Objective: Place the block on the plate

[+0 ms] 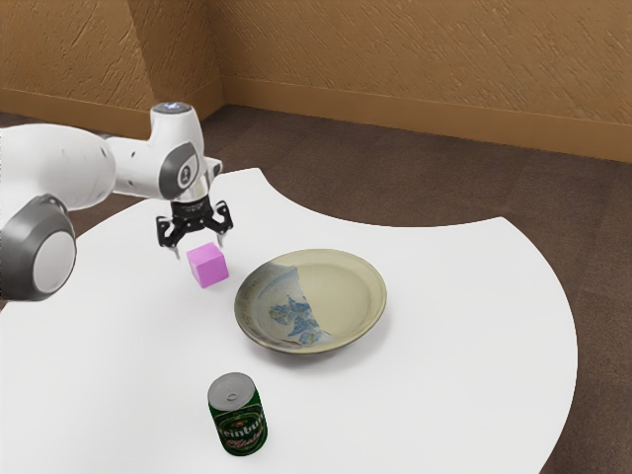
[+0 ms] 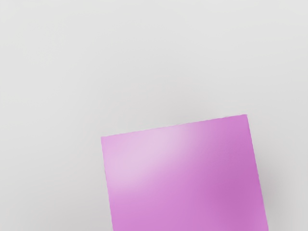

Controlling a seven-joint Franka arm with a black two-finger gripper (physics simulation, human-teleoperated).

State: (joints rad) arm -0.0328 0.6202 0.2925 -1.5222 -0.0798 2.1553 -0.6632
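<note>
In the exterior view, the pink block point(image 1: 205, 267) sits on the white table point(image 1: 444, 326), beside the plate point(image 1: 346, 296) and apart from it. The gripper point(image 1: 200, 249) is just over the block, its two fingers spread wide with nothing clamped between them. The green can point(image 1: 237, 420) stands well apart, nearer the camera. The block looks solid and stiff, probably light, and unlikely to crush or bend under a firm pinch. The plate looks like glazed pottery, so it is the more breakable thing: the block should be set down softly inside its rim.

In the wrist view, the block's top is flat and square, with a smooth sheen that could make it a little slippery. The best hold would be on two opposite upright faces, low and centred, the fingers squared to them; a corner grip might twist it loose
</note>
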